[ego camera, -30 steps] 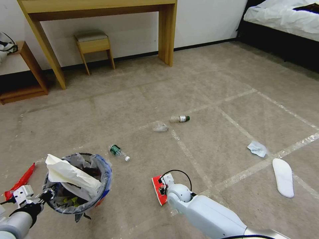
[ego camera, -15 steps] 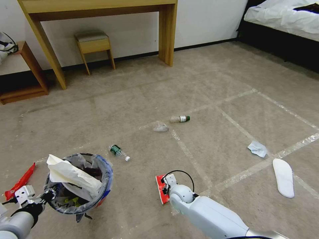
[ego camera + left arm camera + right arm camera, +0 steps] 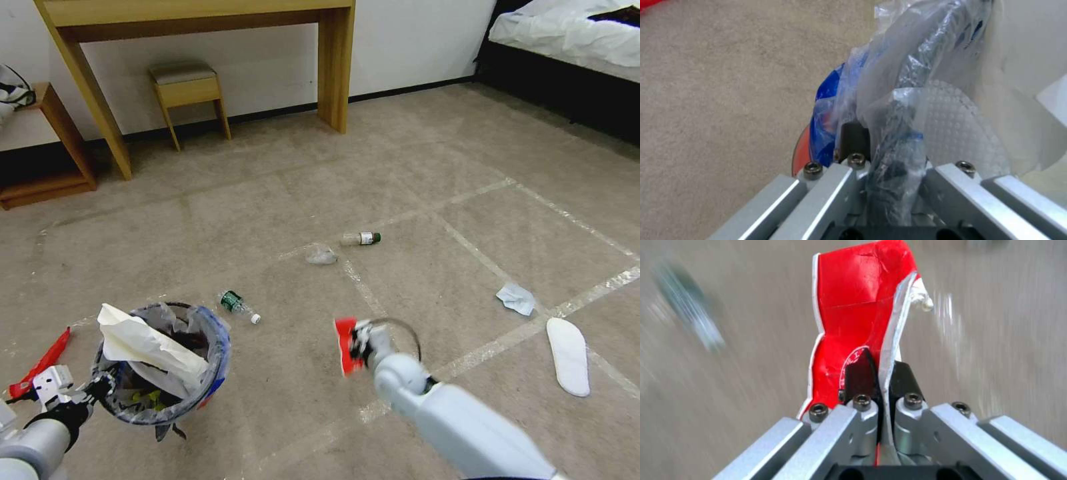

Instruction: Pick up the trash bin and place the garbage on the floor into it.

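Note:
The trash bin (image 3: 219, 352), red with a blue-printed clear bag, hangs at the lower left with white paper (image 3: 148, 343) sticking out. My left gripper (image 3: 100, 387) is shut on its near rim; the left wrist view shows the gripper (image 3: 889, 140) clamping the bagged rim of the bin (image 3: 801, 156). My right gripper (image 3: 361, 344) is shut on a red wrapper (image 3: 345, 347), held off the floor to the right of the bin. In the right wrist view the gripper (image 3: 880, 373) pinches the wrapper (image 3: 858, 303). On the floor lie a green-labelled bottle (image 3: 237, 305), a green-capped bottle (image 3: 361, 238), crumpled clear plastic (image 3: 321, 254), a tissue (image 3: 516, 298) and another red wrapper (image 3: 39, 364).
A white insole (image 3: 569, 355) lies at the right. A wooden desk (image 3: 200, 13) and stool (image 3: 187, 87) stand against the far wall, a low shelf (image 3: 47, 133) at the far left, and a bed (image 3: 567, 40) at the far right. Tape lines cross the carpet.
My right gripper has lifted the red wrapper off the carpet and carried it up and to the right. The bin in my left gripper has shifted slightly.

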You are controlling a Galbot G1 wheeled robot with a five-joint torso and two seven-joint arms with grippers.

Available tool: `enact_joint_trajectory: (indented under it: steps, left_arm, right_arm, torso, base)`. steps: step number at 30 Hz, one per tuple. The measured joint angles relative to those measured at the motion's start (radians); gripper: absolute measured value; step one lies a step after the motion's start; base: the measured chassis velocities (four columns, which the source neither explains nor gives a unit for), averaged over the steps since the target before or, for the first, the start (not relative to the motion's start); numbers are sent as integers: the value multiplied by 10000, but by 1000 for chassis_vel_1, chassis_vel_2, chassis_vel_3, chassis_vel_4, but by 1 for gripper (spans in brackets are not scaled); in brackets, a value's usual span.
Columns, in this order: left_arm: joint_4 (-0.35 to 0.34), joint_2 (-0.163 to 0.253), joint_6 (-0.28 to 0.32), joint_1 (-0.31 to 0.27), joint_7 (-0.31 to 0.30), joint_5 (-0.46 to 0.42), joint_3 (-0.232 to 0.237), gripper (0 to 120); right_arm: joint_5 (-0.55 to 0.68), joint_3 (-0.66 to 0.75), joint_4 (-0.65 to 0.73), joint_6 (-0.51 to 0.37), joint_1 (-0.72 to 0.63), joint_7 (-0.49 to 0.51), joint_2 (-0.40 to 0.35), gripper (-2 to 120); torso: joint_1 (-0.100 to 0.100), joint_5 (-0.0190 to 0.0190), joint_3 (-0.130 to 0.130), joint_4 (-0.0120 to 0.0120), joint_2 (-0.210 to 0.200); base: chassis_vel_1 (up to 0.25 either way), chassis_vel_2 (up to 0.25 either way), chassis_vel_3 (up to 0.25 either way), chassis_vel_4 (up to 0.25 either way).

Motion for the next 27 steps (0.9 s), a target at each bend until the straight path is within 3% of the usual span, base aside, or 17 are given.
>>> enact_joint_trajectory:
  steps: [12,21,27]
  left_arm:
    - [-321,240,156,-22,-117,-265,244,1]
    - [-337,776,349,-229,-267,-669,414,1]
    - [-358,1189,436,-267,-367,-1079,430,1]
  right_arm:
    - [722,623,2131,3106,1422,-2414,-424,0]
    - [1398,-288,3056,4196,2681,-3677,-805,0]
    - [2031,-1414,3293,4220,3597,-3729,-335,0]
  torso:
    - [0,-1,0,1,1]
    - [0,-2,0,-1,0]
    - [0,-3,0,1,0]
  base:
    - [0,0,0,0]
    - [0,0,0,0]
    - [0,0,0,0]
